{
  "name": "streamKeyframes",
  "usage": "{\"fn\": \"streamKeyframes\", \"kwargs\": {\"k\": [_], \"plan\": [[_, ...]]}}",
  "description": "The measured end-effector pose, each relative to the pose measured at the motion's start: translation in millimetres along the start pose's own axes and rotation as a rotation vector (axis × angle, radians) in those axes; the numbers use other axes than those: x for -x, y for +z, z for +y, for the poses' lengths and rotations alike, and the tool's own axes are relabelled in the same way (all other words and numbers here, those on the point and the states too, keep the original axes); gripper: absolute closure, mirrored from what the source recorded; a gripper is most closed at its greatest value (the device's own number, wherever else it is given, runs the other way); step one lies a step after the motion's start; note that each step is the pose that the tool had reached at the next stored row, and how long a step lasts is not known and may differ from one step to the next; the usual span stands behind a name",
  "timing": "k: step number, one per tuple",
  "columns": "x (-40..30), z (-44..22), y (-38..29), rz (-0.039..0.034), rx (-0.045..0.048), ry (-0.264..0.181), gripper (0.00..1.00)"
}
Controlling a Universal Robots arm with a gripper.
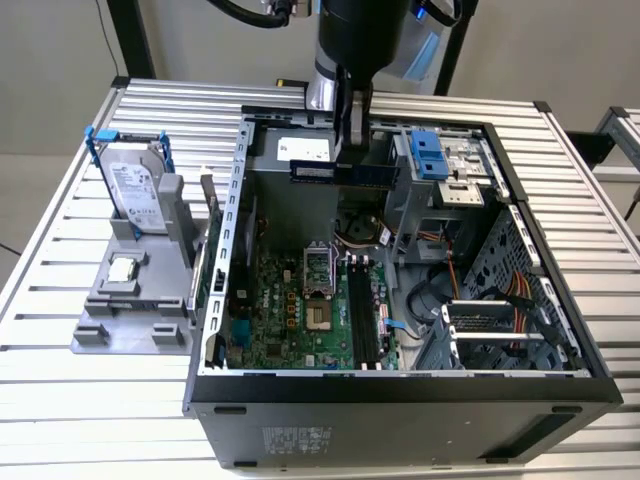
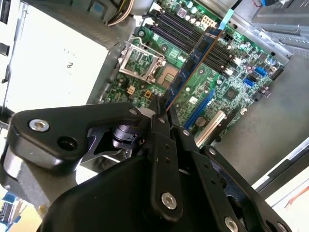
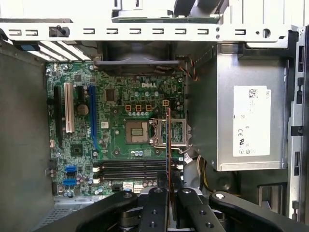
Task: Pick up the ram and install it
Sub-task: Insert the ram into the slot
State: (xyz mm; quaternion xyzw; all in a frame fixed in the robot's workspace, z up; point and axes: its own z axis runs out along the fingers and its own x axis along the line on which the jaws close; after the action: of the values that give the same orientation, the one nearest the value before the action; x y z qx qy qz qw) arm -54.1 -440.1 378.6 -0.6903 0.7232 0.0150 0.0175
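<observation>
Exterior view: ram, clamped mid-length in the fingers of the gripper, hangs level, well above the memory slots. Second wrist view: ram crosses the slots at nearly a right angle. First wrist view: ram edge-on, square across the slots.

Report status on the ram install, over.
End effector shut on the ram, held above the open case. Memory slots on the motherboard look empty. Nothing visible between ram and slots.
</observation>
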Motion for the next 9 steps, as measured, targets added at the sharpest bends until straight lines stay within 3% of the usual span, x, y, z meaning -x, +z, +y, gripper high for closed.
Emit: {"fn": "streamKeyframes", "kwargs": {"k": [9], "plan": [[-0.1, 1.7, -0.1, 0.0001, 0.0001, 0.000, 1.00]]}}
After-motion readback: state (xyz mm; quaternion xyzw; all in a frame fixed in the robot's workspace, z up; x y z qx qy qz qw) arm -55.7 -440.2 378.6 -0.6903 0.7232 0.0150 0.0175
